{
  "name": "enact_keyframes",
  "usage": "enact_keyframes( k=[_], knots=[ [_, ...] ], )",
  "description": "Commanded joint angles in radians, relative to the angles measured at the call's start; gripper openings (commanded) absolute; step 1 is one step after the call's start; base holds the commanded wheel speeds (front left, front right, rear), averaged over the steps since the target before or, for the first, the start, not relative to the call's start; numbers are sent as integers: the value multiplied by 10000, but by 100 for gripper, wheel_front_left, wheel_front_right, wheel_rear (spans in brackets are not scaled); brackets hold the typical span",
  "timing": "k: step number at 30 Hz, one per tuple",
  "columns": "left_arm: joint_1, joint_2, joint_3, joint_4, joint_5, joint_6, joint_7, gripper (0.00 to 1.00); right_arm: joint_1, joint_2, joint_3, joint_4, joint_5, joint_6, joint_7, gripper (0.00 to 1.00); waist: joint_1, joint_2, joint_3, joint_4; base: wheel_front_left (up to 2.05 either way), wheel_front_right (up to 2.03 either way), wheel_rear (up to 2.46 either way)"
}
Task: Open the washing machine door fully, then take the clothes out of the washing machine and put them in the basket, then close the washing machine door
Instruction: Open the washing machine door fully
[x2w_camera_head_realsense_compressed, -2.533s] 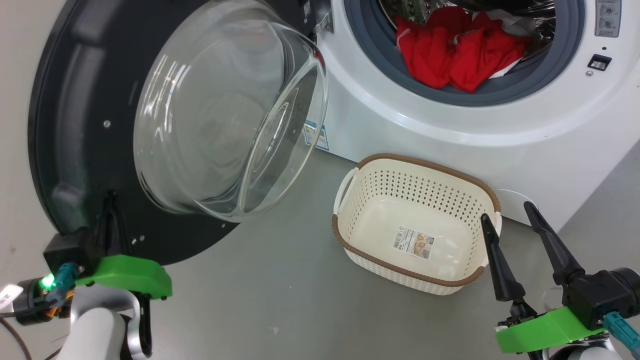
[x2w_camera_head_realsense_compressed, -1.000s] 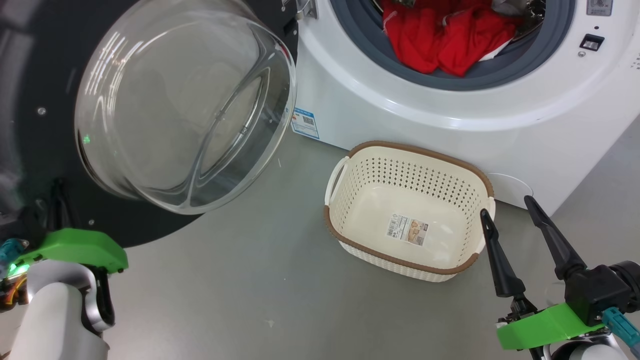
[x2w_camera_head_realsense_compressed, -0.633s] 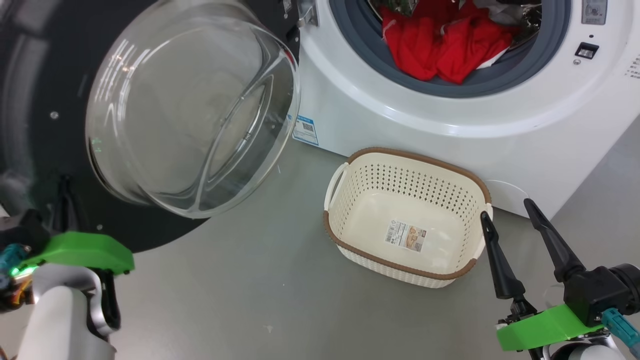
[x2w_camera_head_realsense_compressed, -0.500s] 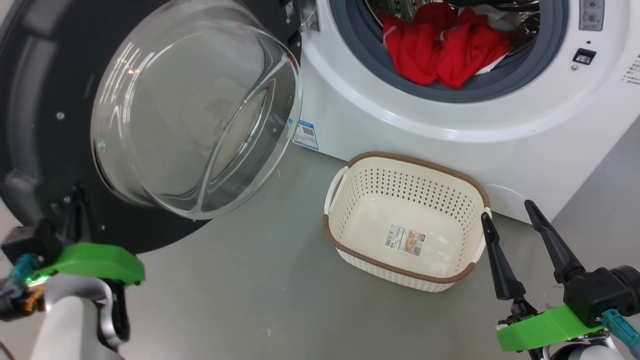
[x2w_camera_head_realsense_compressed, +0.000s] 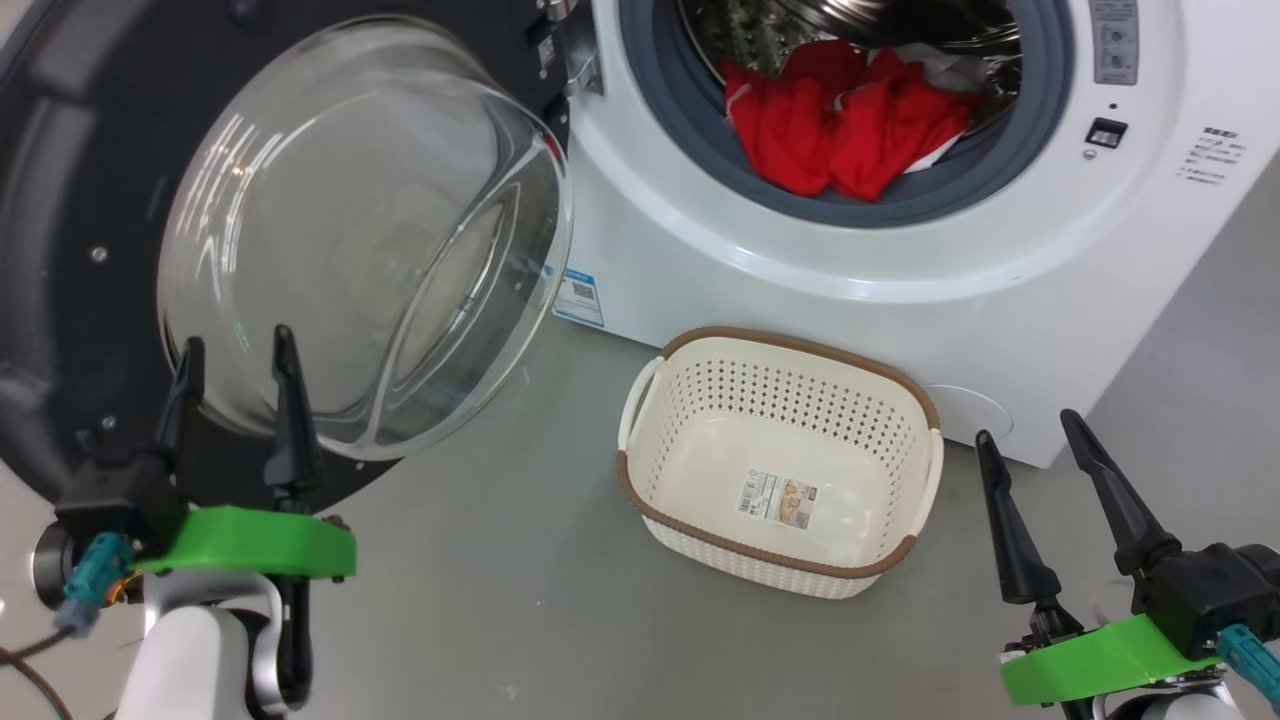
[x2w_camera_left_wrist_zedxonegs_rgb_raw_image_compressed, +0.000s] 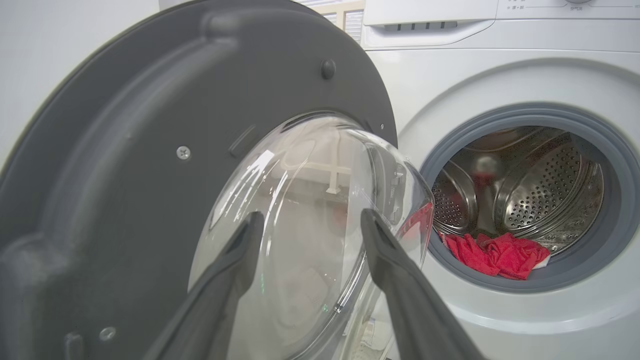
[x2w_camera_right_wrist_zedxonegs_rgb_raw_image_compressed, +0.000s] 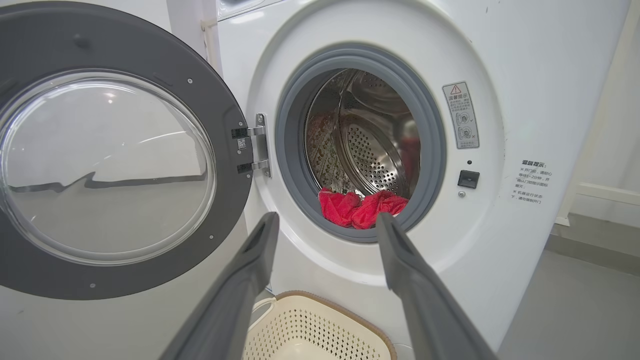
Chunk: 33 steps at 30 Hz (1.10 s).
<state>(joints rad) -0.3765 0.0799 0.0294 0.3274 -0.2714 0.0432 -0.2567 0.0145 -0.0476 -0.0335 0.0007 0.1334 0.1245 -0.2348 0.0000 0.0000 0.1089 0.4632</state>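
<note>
Beyond my left gripper (x2w_camera_head_realsense_compressed: 238, 340), the large round washing machine door (x2w_camera_head_realsense_compressed: 60, 200) with its glossy black rim is running off the head view's left and top edges. Ahead of my right gripper (x2w_camera_right_wrist_zedxonegs_rgb_raw_image_compressed: 327, 216), the bright red clothes (x2w_camera_right_wrist_zedxonegs_rgb_raw_image_compressed: 361, 207) are covering most of their white part. Just below it, the wrist view's bottom edge is cutting off the cream perforated basket (x2w_camera_right_wrist_zedxonegs_rgb_raw_image_compressed: 310, 325). Print on its paper label (x2w_camera_head_realsense_compressed: 778, 497) is coming out too small to read.

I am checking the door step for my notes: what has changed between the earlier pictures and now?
The left gripper has opened and moved off the washing machine door's inner face; it now stands spread before the glass. The head view has shifted as well. Unchanged: right gripper open beside the basket, basket empty, clothes in the drum.
</note>
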Motion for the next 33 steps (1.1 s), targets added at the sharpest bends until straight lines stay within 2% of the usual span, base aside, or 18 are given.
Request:
enact_keyframes(
  k=[1, 8, 18, 22, 30, 33],
  knots=[
    [48, 278, 212, -571, 147, -122, -51, 100, -258, -26, 166, -184, 135, 62, -111, 100, 0, 0, -128, -171, 0, 0, 0],
    [671, 235, -302, -2031, 252, -684, -51, 100, -247, -26, 42, 12, 212, 62, -215, 100, 0, 0, -303, -727, 0, 0, 0],
    [1243, 158, -814, -2572, -113, -1100, 175, 100, -386, -26, -243, 118, 250, 62, -262, 100, 0, 0, -370, -1797, 0, 0, 0],
    [1465, 111, -818, -2764, -183, -897, 347, 100, -449, -26, -293, 94, 194, 62, -266, 100, 0, 0, -354, -2319, 0, 0, 0],
    [1946, 186, -1060, -2893, -312, -934, 681, 100, -378, -26, -348, 37, 164, 62, -268, 100, 0, 0, -379, -3355, 0, 0, 0],
    [2143, 178, -1002, -2837, -381, -822, 670, 100, -361, -26, -284, 19, 187, 62, -268, 100, 0, 0, -398, -3715, 0, 0, 0]
  ],
)
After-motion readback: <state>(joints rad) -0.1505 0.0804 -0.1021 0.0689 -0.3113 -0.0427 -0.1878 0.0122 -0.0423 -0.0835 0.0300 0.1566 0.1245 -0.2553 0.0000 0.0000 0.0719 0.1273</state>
